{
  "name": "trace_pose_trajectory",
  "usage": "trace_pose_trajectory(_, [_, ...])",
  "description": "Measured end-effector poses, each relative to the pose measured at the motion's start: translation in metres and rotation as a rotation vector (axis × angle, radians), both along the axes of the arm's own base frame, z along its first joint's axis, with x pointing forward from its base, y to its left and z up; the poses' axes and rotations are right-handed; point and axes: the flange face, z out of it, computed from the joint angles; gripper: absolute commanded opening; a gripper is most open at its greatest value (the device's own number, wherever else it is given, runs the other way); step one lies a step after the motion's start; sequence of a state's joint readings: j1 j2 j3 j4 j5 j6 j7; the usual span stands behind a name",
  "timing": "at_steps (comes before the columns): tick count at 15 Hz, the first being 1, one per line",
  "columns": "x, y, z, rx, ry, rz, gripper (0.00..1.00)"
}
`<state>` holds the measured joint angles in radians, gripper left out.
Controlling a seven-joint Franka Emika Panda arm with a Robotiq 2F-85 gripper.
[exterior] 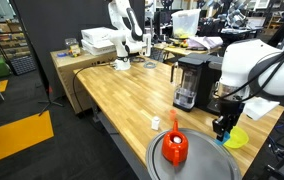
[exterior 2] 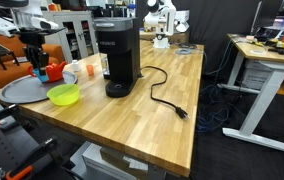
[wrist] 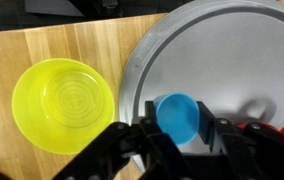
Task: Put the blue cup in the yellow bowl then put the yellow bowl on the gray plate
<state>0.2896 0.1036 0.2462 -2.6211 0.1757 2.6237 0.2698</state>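
Note:
In the wrist view my gripper (wrist: 180, 122) is shut on the blue cup (wrist: 175, 108), a small light-blue cup held roughly upright between the black fingers (wrist: 210, 125). The cup hangs over the left rim of the gray plate (wrist: 227, 50). The yellow bowl (wrist: 62, 103) sits empty on the wooden table just left of the plate. In both exterior views the gripper (exterior: 220, 126) (exterior 2: 37, 62) hovers close to the yellow bowl (exterior: 236, 137) (exterior 2: 64, 95) and the gray plate (exterior: 197, 160) (exterior 2: 17, 90).
A red kettle-like object (exterior: 175, 148) (exterior 2: 54, 70) stands on the plate. A small white cylinder (exterior: 156, 123) and a black coffee machine (exterior: 189, 80) (exterior 2: 114, 58) with a trailing cable (exterior 2: 167, 100) stand on the table. The table edge runs close to the plate.

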Motion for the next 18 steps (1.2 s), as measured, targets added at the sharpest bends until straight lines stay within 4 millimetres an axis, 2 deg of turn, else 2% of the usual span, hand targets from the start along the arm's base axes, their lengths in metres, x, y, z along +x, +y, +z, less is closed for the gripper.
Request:
trace_pose_trajectory(6, [0.002, -0.055, 0.022, -0.021, -0.042, -0.109, 0.17])
trace_pose_trajectory(11, [-0.007, -0.094, 0.013, -0.041, -0.011, -0.193, 0.17])
trace_pose_trajectory(14, [-0.008, -0.108, 0.008, -0.046, 0.004, -0.229, 0.17])
trace_pose_trajectory(18, [-0.006, -0.11, 0.002, -0.046, 0.013, -0.237, 0.17])
